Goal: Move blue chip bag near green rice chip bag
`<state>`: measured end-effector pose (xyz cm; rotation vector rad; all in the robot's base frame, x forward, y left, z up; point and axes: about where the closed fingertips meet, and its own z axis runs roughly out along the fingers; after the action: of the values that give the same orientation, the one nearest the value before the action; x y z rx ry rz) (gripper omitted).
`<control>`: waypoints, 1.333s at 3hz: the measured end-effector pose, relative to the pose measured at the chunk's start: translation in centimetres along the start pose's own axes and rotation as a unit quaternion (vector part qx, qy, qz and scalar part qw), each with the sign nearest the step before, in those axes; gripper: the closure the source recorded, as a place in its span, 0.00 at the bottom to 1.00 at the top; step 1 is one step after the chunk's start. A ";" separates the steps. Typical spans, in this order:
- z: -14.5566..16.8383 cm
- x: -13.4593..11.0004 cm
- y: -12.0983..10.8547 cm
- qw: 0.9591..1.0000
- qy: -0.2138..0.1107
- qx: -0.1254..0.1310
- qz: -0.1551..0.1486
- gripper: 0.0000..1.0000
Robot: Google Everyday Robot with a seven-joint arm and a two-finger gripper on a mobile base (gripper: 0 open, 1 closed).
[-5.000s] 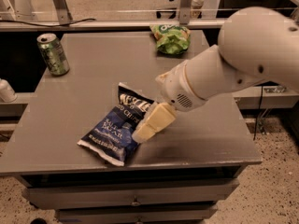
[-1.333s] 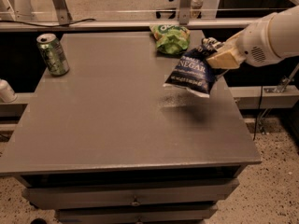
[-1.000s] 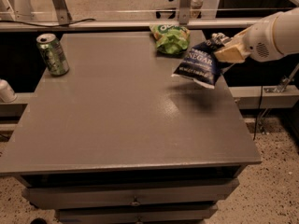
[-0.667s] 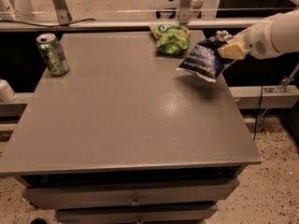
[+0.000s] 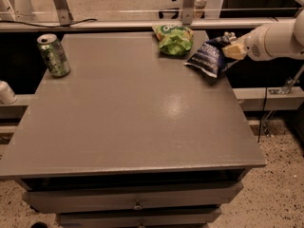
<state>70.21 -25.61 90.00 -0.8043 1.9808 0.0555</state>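
Camera view: cream two-finger gripper [image 5: 231,50] at right-rear edge of grey surface [image 5: 133,122], fingers pinching top edge of dark navy glossy foil chip bag [image 5: 205,59]. It hangs tilted, just beside small bright green glossy snack bag [image 5: 174,38]; touchdown unclear. Step: placing, nearly done. Next: lower, let go. Green soda can [image 5: 53,56] upright, far left. Drawers [image 5: 135,194] below shut, contents hidden.

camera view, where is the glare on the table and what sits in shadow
Camera view: a soft pale glare patch lies on the table right of centre; the drawers below are in deep shadow; the blue chip bag, held by the gripper at the back right edge, reads dark beside the bright green rice chip bag.
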 end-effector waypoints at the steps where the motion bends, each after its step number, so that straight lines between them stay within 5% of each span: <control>1: 2.5 0.3 -0.8 1.000 -0.005 0.013 0.022 0.82; 4: 6.4 -0.4 1.7 0.998 -0.015 -0.012 0.066 0.12</control>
<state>74.32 -21.80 86.39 -0.6829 2.0066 0.1692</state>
